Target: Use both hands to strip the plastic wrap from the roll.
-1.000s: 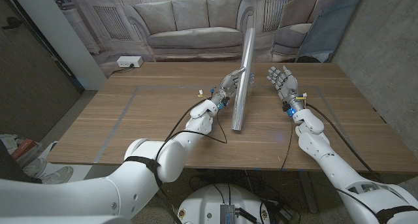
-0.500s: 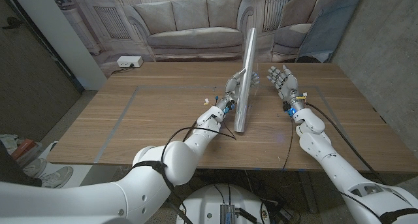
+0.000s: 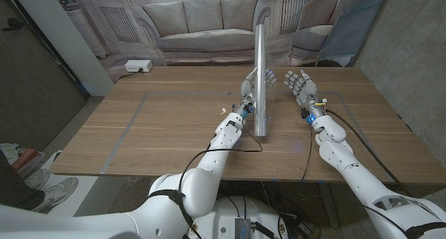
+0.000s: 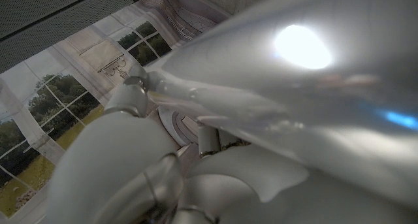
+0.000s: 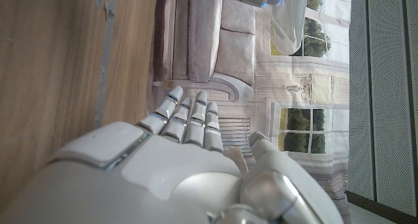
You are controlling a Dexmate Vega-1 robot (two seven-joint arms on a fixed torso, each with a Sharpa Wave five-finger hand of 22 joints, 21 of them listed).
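1. The long silvery roll of clear plastic wrap [image 3: 261,79] is held above the wooden table [image 3: 153,127], near its middle.
2. The left hand [image 3: 251,86] grips its middle, steadying it.
3. The right hand [image 3: 300,83] hovers beside it, fingers spread, empty.
4. Next, I judge, it must catch the loose film edge.

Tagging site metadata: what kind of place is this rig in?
Likely a lab or test room dressed as a living room: the sofa and arches look like a printed backdrop, beside a bare concrete wall, with a white box on the wooden table.
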